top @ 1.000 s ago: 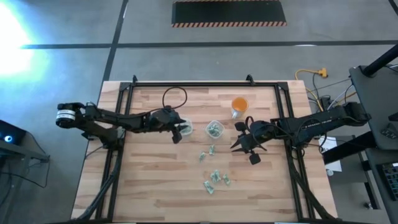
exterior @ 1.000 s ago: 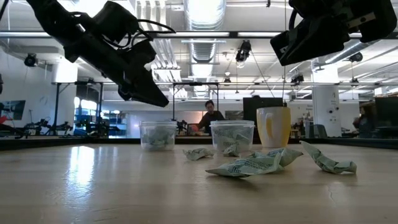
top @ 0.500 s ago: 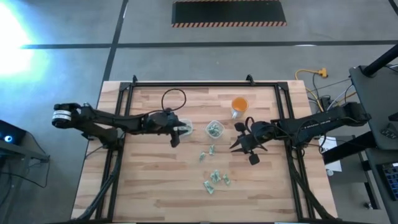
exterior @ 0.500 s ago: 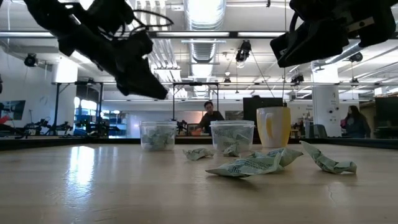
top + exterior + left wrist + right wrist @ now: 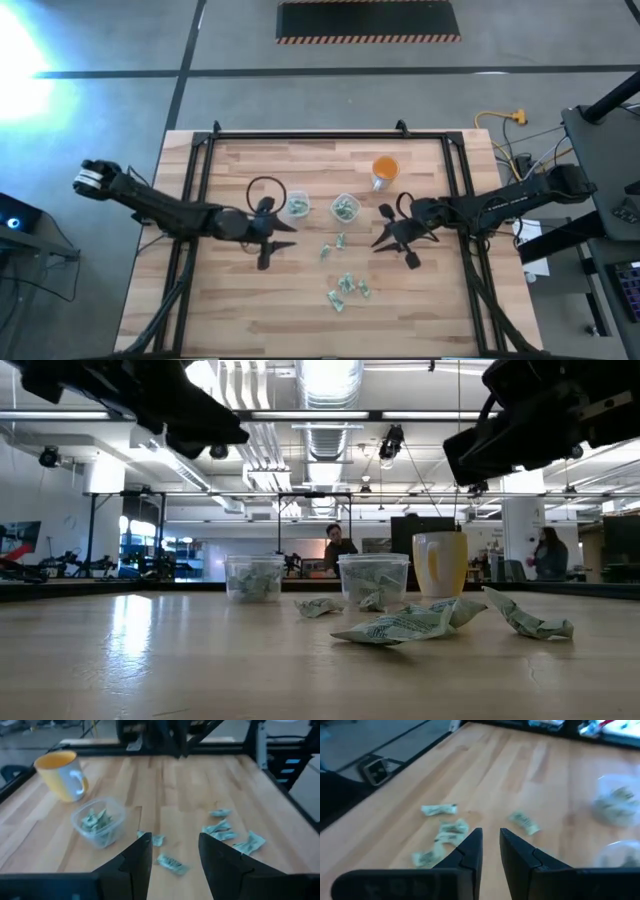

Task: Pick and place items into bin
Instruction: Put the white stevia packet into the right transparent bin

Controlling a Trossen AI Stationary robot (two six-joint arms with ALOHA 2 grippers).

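The left tool [image 5: 275, 240] has pulled back from the left clear cup [image 5: 297, 205], where it hovered at the rim a second ago, and now hangs over bare wood nearer the front of the surface [image 5: 230, 300]. Its fingers stand spread and hold nothing; the left wrist view shows open space between them. I judge that a wrapper piece has just been dropped into that cup and the arm is turning toward the next one.

The right tool [image 5: 383, 238] has drifted only slightly toward the front and hangs just beside the loose pieces. Its fingers are close together with a narrow gap, and nothing shows between them in the right wrist view.

Both clear cups already carry crumpled green-and-white wrappers: the left one and the right clear cup [image 5: 345, 207], which stands just beside the orange cup [image 5: 384, 170]. Still loose on the wood are 2 pieces [image 5: 333, 246] near the middle and a cluster of about 4 [image 5: 346, 289] closer to the front edge. In the low view these lie flat and crinkled in front of the cups, untouched by either tool.

Judging by what remains, the task is well along but not finished.
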